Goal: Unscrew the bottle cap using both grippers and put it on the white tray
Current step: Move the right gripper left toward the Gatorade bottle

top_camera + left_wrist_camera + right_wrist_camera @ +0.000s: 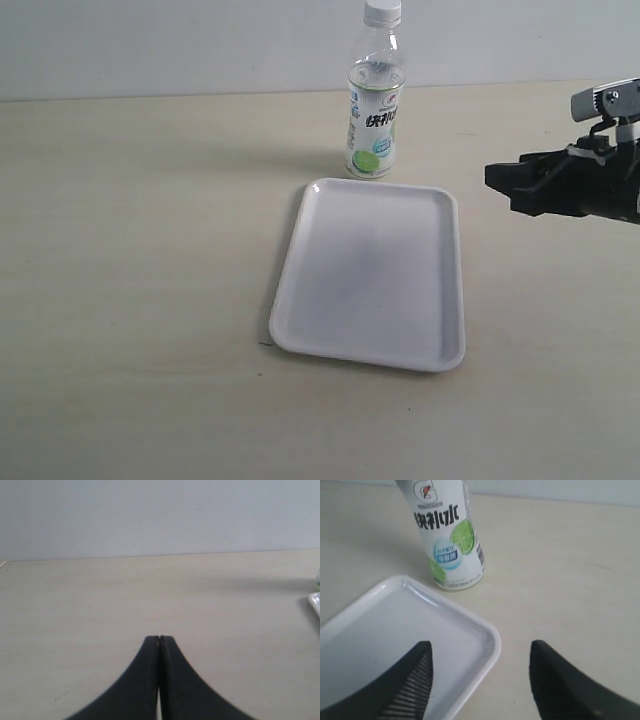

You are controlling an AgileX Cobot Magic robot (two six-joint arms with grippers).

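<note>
Table: the pale tan surface I see in all three views. It carries the tray and the bottle.
White tray: lies flat at mid-table, glossy, with its long sides running away from the exterior camera.
Bottle: stands upright just beyond the tray's far rim. My right wrist view shows a narrow strip of table between them.
Right gripper: held at the right of the exterior view, beside the tray's far right corner. Its fingers are spread and grasp nothing. It faces the bottle, both fingers over bare table.
Left gripper: I see it only in its own wrist view. Its fingers are pressed together over bare table.
Bottle cap: white, seated on the bottle's neck and well apart from the right gripper.
</note>
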